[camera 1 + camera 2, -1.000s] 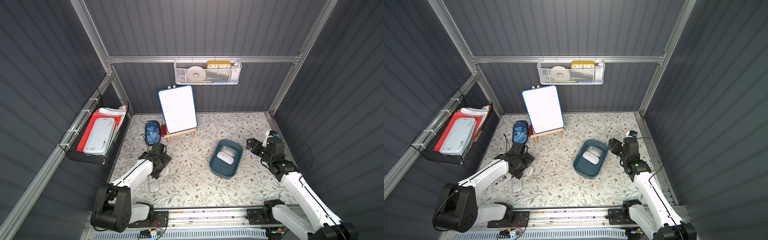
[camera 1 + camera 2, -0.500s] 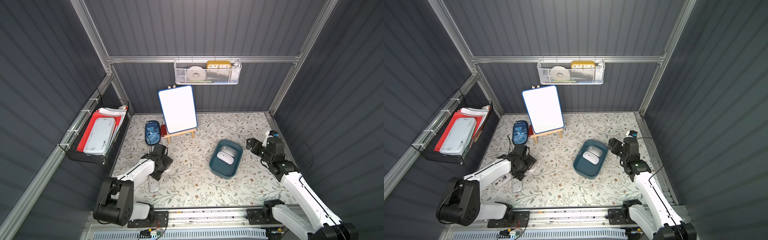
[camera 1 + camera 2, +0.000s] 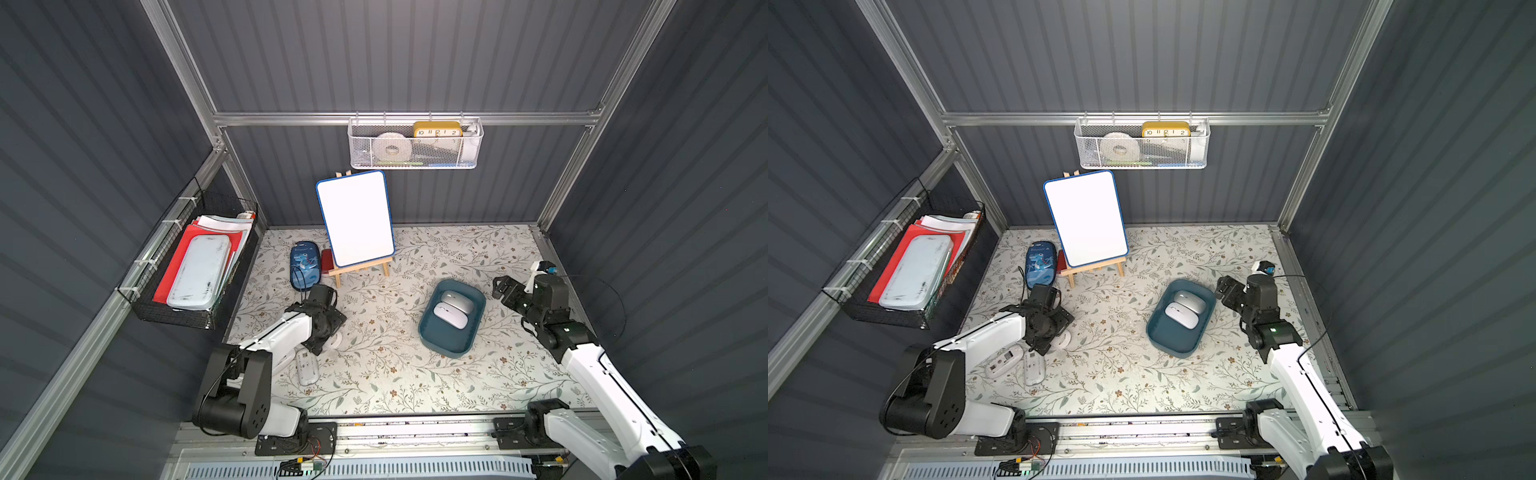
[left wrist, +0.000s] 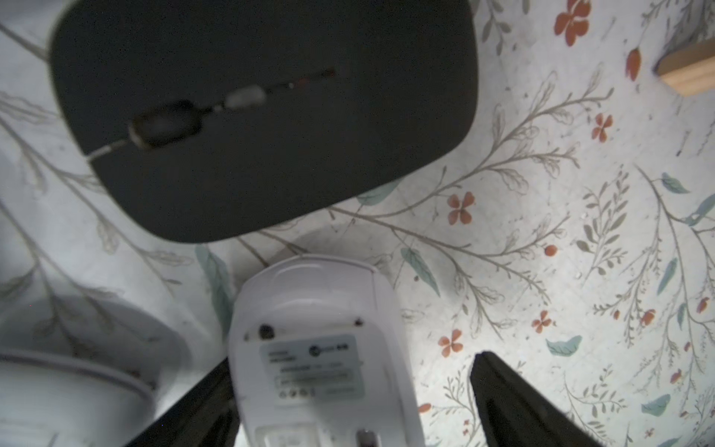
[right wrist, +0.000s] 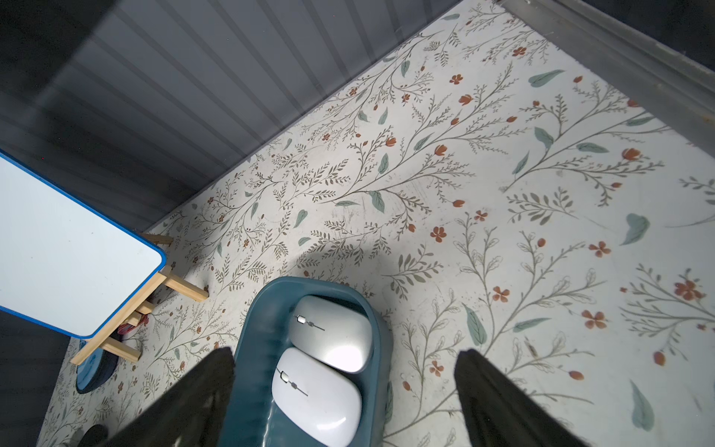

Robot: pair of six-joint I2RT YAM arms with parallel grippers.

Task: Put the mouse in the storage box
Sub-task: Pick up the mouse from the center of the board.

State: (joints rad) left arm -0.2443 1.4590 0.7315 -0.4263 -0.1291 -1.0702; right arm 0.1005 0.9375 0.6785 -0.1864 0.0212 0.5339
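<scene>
Mouse (image 4: 314,309) belly-up, left gripper (image 4: 354,360) spread around it

both top views look steeply down on the whole table (image 3: 395,374); wrist cameras sit close above.

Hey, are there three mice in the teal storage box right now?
No, the storage box holds only two mice, one beside the other.

Bright overhead light washes the floral desk (image 3: 374,374); the walls (image 3: 415,62) are dim. The left wrist view blurs the near black mouse (image 4: 263,116); in the right one, glare marks a boxed grey mouse (image 5: 329,329).
</scene>
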